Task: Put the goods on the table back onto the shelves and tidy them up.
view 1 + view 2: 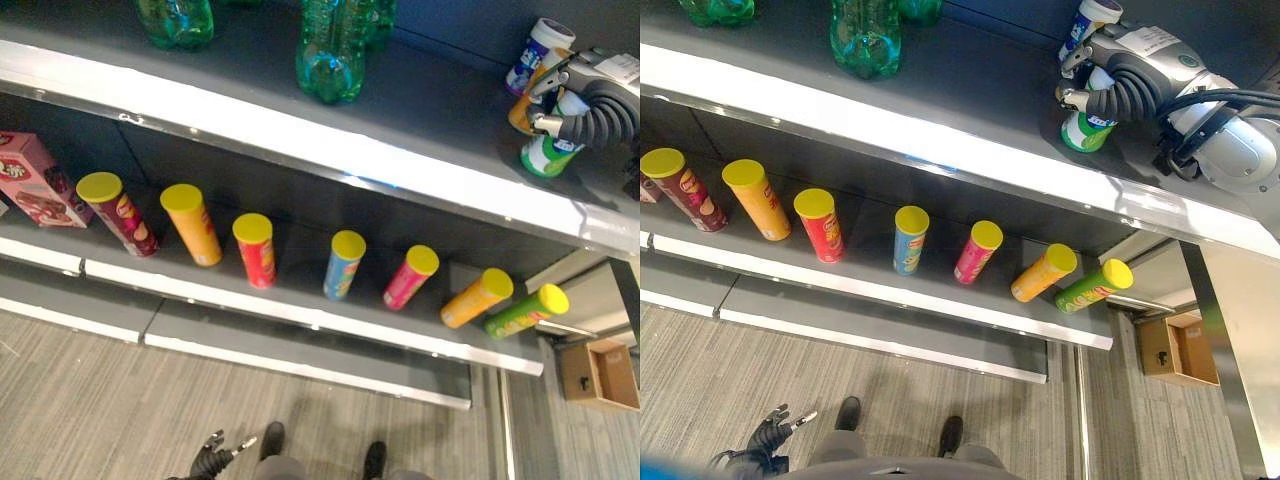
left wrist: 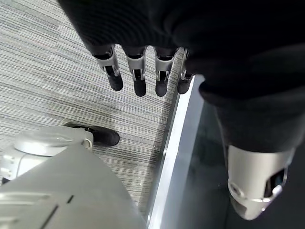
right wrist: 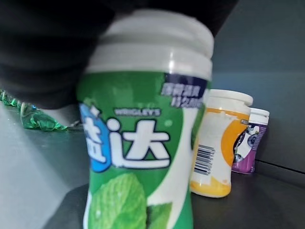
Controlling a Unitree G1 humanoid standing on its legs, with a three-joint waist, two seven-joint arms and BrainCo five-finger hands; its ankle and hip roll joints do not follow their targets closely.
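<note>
R wrist view: green gum bottle (image 3: 143,143) beside orange bottle (image 3: 217,143), purple bottle (image 3: 248,143)

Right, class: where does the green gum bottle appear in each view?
Left eye view: green gum bottle on upper shelf, far right, in the right robot hand.
Right eye view: upper shelf, right of middle.
Right wrist view: close foreground.
Left wrist view: left robot hand over floor.
Shared landmark: purple gum bottle.
</note>
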